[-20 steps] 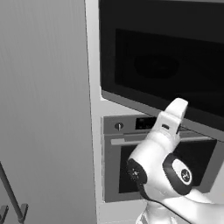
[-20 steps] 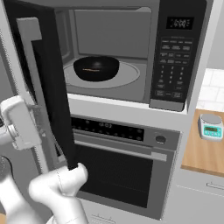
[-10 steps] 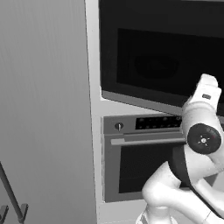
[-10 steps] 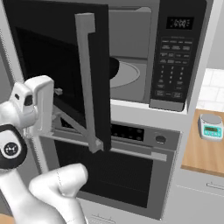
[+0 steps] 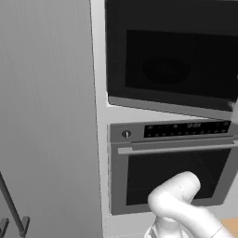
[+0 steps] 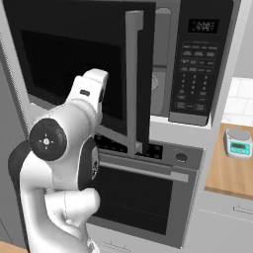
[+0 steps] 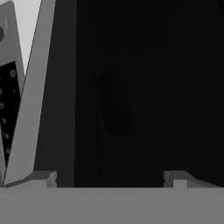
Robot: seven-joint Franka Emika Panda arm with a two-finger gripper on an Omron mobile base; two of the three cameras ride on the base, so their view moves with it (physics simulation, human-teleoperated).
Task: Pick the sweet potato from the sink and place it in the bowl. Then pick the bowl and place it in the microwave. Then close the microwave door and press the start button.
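Black glass of the microwave door [image 6: 84,69] has swung nearly shut since a second ago; only a narrow gap remains. The gripper [image 7: 109,177], spread wide and empty, pushes it. The bowl probably sits inside, hidden.

I cannot read any text with certainty. The microwave [image 6: 197,59] has a small display [image 6: 206,25] with pale digits, too blurred to read, and the labels on its keypad [image 6: 192,77] are also unreadable. The oven [image 5: 172,162] control strip [image 5: 186,129] shows only faint marks.
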